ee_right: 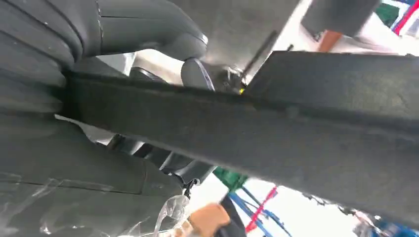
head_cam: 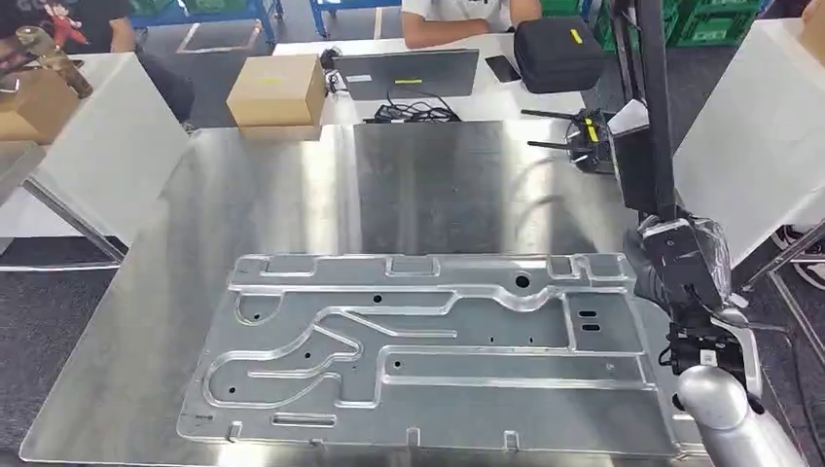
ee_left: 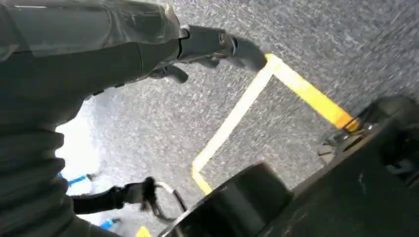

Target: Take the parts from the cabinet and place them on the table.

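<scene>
- It looks like a workshop or factory floor.
- A big shiny metal table [head_cam: 292, 195] holds a stamped metal plate [head_cam: 428, 350].
- Green crates [head_cam: 715, 21] are stacked behind.
- Yellow tape lines [ee_left: 237, 111] mark the grey floor.

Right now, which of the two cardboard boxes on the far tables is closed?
The smaller cardboard box, standing behind the metal table beside the laptop. The other box, far left, is open.

A shiny brushed-metal surface [head_cam: 263, 204] stands on dark grey speckled carpet floor [ee_left: 316, 44] marked with yellow tape lines [ee_left: 232, 118]. White tables [head_cam: 117, 146] flank it; blue-framed racks [head_cam: 233, 12] stand beyond.
</scene>
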Motion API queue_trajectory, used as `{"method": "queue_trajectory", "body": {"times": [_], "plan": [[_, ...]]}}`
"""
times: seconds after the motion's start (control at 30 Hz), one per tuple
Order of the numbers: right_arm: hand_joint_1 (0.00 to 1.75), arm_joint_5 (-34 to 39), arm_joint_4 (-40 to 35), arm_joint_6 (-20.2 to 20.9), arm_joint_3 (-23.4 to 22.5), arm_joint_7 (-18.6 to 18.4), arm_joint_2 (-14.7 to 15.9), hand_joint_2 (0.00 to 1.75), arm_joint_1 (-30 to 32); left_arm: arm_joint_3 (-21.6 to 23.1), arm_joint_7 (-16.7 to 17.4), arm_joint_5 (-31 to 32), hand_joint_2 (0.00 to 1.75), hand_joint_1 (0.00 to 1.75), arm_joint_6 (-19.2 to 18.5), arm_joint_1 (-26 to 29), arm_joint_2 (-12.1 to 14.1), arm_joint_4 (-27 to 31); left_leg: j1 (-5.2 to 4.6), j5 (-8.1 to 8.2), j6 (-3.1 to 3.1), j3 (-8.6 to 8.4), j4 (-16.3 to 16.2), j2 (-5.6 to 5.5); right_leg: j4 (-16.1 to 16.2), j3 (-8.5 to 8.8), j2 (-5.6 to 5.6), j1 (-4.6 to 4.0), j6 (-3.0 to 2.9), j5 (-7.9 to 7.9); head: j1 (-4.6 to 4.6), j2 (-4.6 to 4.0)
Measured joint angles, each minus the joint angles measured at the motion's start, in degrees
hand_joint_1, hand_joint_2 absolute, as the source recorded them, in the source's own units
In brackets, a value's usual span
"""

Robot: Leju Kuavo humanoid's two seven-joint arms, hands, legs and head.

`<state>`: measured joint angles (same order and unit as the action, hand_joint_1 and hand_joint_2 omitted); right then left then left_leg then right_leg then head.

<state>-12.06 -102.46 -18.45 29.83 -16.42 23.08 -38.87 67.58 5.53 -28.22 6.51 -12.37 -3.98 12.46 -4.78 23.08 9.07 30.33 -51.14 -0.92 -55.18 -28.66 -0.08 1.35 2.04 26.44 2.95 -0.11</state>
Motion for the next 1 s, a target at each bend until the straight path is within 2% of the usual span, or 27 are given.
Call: {"method": "queue_trajectory", "body": {"times": [0.03,0.07,0.1,0.17,0.2,0.23,0.27,0.3,0.33,0.37,0.4,0.43,0.47,0.53,0.57,0.6,0.67,0.7,0.73,0.77,0.8,0.83,0.87,0.9,0.93,0.97,1.0], "plan": [[1.75,-0.07,0.21,0.0,0.22,0.07,-0.13,1.75,-0.05,0.13,0.06,0.04,1.75,0.0,-0.06,0.25,-0.04,0.0,0.68,-0.39,-0.05,-2.08,1.29,0.0,-0.43,-0.06,0.01,-0.21,0.05,0.7,0.05,0.02],[1.75,-0.11,0.61,0.0,0.48,0.18,-0.29,1.75,-0.07,0.17,0.11,0.15,1.75,0.0,-0.17,0.4,-0.02,0.0,0.94,-0.33,-0.32,-2.98,1.74,-0.01,-2.01,-0.17,0.05,-0.27,0.26,1.12,0.02,0.02],[1.75,-0.15,0.81,0.0,0.61,0.42,-0.37,1.75,-0.29,0.24,0.13,0.2,1.75,0.0,-0.24,0.44,-0.02,0.0,1.27,-0.02,-0.1,-3.39,1.76,0.03,-5.82,-2.28,0.18,-0.25,0.6,2.59,-0.02,0.0],[1.75,-0.51,1.44,0.09,0.7,0.62,-0.39,1.75,-0.2,0.3,0.13,0.26,1.75,0.0,-0.22,0.54,-0.02,0.0,1.78,0.9,-0.58,-4.17,1.76,-0.09,-14.53,-8.29,0.16,0.01,1.26,5.5,0.0,0.02],[1.75,-0.75,1.77,0.24,0.9,0.77,-0.46,1.75,-0.02,0.33,0.13,0.35,1.75,0.0,-0.2,0.64,0.07,0.0,2.1,1.48,-0.95,-4.75,1.76,-0.24,-17.12,-10.68,0.15,0.22,1.74,6.06,-0.02,0.02],[1.75,-1.18,2.21,0.26,1.09,1.05,-0.53,1.75,0.14,0.37,0.15,0.39,1.75,0.0,-0.2,0.71,0.2,0.0,2.43,2.11,-1.42,-5.54,1.75,-0.35,-17.39,-11.96,0.13,0.52,2.13,5.53,0.0,0.02],[1.75,-1.68,2.6,0.22,1.33,1.31,-0.61,1.75,0.28,0.39,0.15,0.41,1.75,0.0,-0.22,0.85,0.35,0.0,2.87,3.03,-2.14,-6.6,1.72,-0.43,-14.97,-12.04,0.1,0.88,2.66,3.53,-0.02,0.02],[1.75,-2.01,3.08,0.15,1.55,1.62,-0.66,1.75,0.3,0.39,0.15,0.44,1.75,0.0,-0.31,1.0,0.57,0.0,3.4,4.08,-2.95,-7.84,1.55,-0.47,-10.46,-10.93,0.04,1.26,3.35,0.35,-0.02,0.02],[1.75,-2.38,3.76,0.0,1.79,1.92,-0.74,1.75,0.33,0.39,0.2,0.44,1.75,0.0,-0.39,1.13,0.83,0.0,3.79,5.23,-3.68,-8.79,1.14,-0.47,-5.7,-9.67,-0.14,1.8,4.15,-3.3,-0.02,0.0],[1.75,-2.41,4.65,-0.11,1.9,2.06,-0.81,1.75,0.7,0.39,0.37,0.5,1.75,0.0,-0.39,1.32,1.49,0.0,3.7,6.53,-4.47,-8.61,0.49,-0.43,-1.74,-9.31,-0.63,2.65,5.01,-7.47,-0.15,0.0],[1.75,-2.38,5.63,-0.2,1.95,2.1,-0.81,1.75,0.68,0.39,0.46,0.5,1.75,0.0,-0.41,1.28,1.97,0.0,3.86,7.83,-4.84,-9.03,-0.86,-0.34,-1.8,-9.53,0.05,2.27,3.98,-4.48,-0.11,0.0],[1.75,-2.32,6.19,-0.24,1.99,2.08,-1.07,1.75,0.34,0.39,0.57,0.52,1.75,0.0,-0.61,1.05,2.3,0.0,3.72,8.42,-4.96,-8.22,-0.99,-0.16,-2.71,-9.84,0.13,2.11,2.27,-4.68,-0.09,0.02],[1.75,-2.47,6.73,-0.24,1.97,2.32,-1.38,1.75,0.42,0.44,0.74,0.61,1.75,0.0,-0.96,1.08,2.45,0.0,3.68,8.81,-5.0,-8.35,-1.07,-0.15,-3.05,-10.0,0.15,2.03,1.57,-4.22,0.02,0.02],[1.75,-3.22,8.09,-0.15,2.1,3.63,-2.1,1.75,-0.15,0.41,0.35,0.35,1.75,0.0,-1.18,1.23,3.19,0.02,3.95,8.78,-5.33,-8.5,-2.01,-0.08,-3.22,-9.49,0.27,2.23,0.92,-3.51,0.04,0.02],[1.75,-3.57,8.57,0.04,2.14,4.22,-2.71,1.75,-0.49,0.33,-0.59,0.06,1.75,0.0,-1.0,1.72,3.26,0.07,3.97,8.51,-5.83,-7.09,-4.98,0.07,-3.13,-8.93,0.26,2.07,0.45,-3.08,0.2,0.02],[1.75,-3.89,9.44,0.31,2.14,5.01,-2.97,1.75,-0.68,0.19,-1.67,-0.13,1.75,0.0,-0.87,1.96,3.5,0.11,4.02,9.04,-6.34,-4.66,-9.09,0.09,-3.07,-8.56,0.18,1.96,0.36,-2.79,0.24,0.02],[1.75,-4.61,11.7,0.89,2.21,6.28,-3.48,1.75,-0.76,0.02,-3.61,-0.09,1.75,0.0,-0.72,2.05,3.8,0.61,3.85,12.88,-7.12,1.16,-17.85,0.33,-3.07,-7.96,-0.33,1.68,0.25,-1.84,0.29,0.02],[1.75,-5.11,12.85,0.94,2.47,7.08,-3.94,1.75,-0.73,0.02,-4.53,0.18,1.75,0.0,-0.7,2.08,4.04,0.94,3.6,14.63,-7.11,2.91,-20.37,0.38,-3.07,-7.53,-0.79,1.51,0.24,-1.38,0.29,0.02],[1.75,-5.51,13.74,0.92,2.71,7.87,-4.5,1.75,-0.73,0.0,-5.16,0.44,1.75,0.0,-0.68,2.11,4.26,1.2,3.34,14.38,-6.95,3.37,-20.62,0.4,-3.04,-6.99,-1.1,1.31,0.19,-0.97,0.31,0.02],[1.75,-5.66,14.82,0.74,3.06,8.66,-5.11,1.75,-0.73,-0.02,-5.4,0.65,1.75,0.0,-0.61,2.14,4.63,1.51,3.01,12.79,-6.38,2.91,-18.87,0.41,-3.02,-6.39,-1.46,1.15,0.18,-0.6,0.29,0.02],[1.75,-5.75,15.57,0.5,3.21,9.21,-5.55,1.75,-0.72,-0.02,-5.42,0.83,1.75,0.0,-0.55,2.13,4.94,1.75,2.61,9.89,-5.58,1.58,-14.95,0.42,-2.95,-5.74,-1.85,0.9,0.14,-0.27,0.31,0.02],[1.75,-5.77,16.22,0.37,3.41,9.62,-6.18,1.75,-0.72,-0.02,-5.2,1.18,1.75,0.0,-0.33,2.19,5.18,1.92,2.09,6.16,-4.39,-0.32,-9.34,0.41,-2.89,-5.23,-2.25,0.6,0.03,-0.08,0.31,0.02],[1.75,-5.79,16.76,0.35,3.58,9.9,-6.66,1.75,-0.7,0.0,-4.85,1.55,1.75,0.0,-0.11,2.18,5.46,1.99,1.56,3.49,-2.82,-1.49,-4.73,0.47,-2.71,-4.99,-2.64,0.48,-0.06,-0.02,0.26,0.02],[1.75,-5.88,17.47,0.28,3.65,10.28,-6.97,1.75,-0.72,0.0,-4.54,1.7,1.75,0.0,-0.02,2.06,5.68,2.12,1.71,4.11,-1.87,-2.1,-3.44,0.95,-2.16,-4.85,-2.86,0.3,-0.03,-0.12,0.18,0.0],[1.75,-5.99,17.99,0.26,3.76,10.5,-7.26,1.75,-0.86,0.02,-4.28,1.55,1.75,0.0,0.18,1.97,5.9,2.27,1.21,4.61,-2.12,-3.03,-1.19,0.92,-1.2,-4.74,-2.81,0.66,0.27,-0.59,0.2,0.02],[1.75,-6.3,18.51,0.06,3.8,10.76,-7.98,1.75,-0.89,0.0,-4.26,1.07,1.75,0.0,0.53,2.02,6.23,2.38,1.11,4.21,-1.87,-3.31,-0.42,0.98,-0.1,-4.39,-2.89,0.91,0.63,-1.35,0.18,0.02],[1.75,-6.71,18.97,0.0,3.91,10.93,-8.46,1.75,-0.73,-0.02,-4.33,0.43,1.75,0.0,1.18,2.18,7.13,2.4,0.98,3.45,-1.31,-4.32,1.88,1.12,-0.64,-3.99,-2.94,0.82,0.71,-3.05,0.22,0.02]]}}
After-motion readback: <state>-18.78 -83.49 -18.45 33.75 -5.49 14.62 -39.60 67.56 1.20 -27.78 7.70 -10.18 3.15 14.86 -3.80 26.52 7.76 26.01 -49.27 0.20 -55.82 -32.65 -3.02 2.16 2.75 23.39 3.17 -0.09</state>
